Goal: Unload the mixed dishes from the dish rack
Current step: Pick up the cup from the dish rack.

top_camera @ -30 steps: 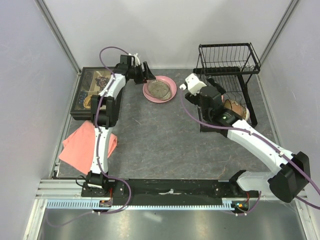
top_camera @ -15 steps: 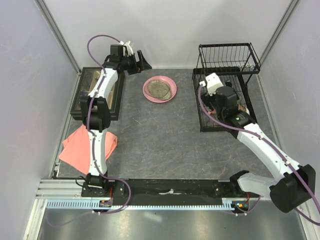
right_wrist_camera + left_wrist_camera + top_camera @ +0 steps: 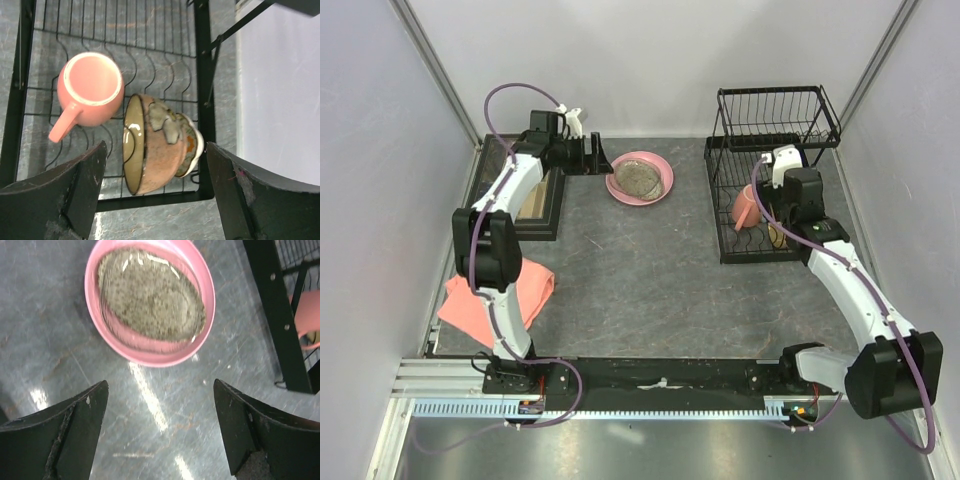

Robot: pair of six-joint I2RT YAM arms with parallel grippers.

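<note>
The large pink plate (image 3: 664,183) lies flat on the table with the speckled grey-beige plate (image 3: 638,177) inside it; both also show in the left wrist view, the pink plate (image 3: 165,356) under the speckled plate (image 3: 150,295). My left gripper (image 3: 600,158) is open and empty just left of them (image 3: 160,385). The black dish rack (image 3: 778,92) stands at the back right. On its lower tier sit the salmon-pink mug (image 3: 746,208) (image 3: 92,90) and the amber-brown bowl (image 3: 777,235) (image 3: 160,150), which is tipped on its side. My right gripper (image 3: 785,215) hovers open above the bowl (image 3: 156,146).
A dark tray (image 3: 542,205) lies at the far left beside the left arm. A folded salmon-pink cloth (image 3: 470,300) lies at the near left. The rack's black frame (image 3: 202,75) runs beside the bowl, and a rack leg (image 3: 275,310) stands right of the plates. Walls enclose three sides.
My left gripper has pulled back to the left, away from the plates. My right arm has swung right over the rack's lower tier, uncovering the mug.
</note>
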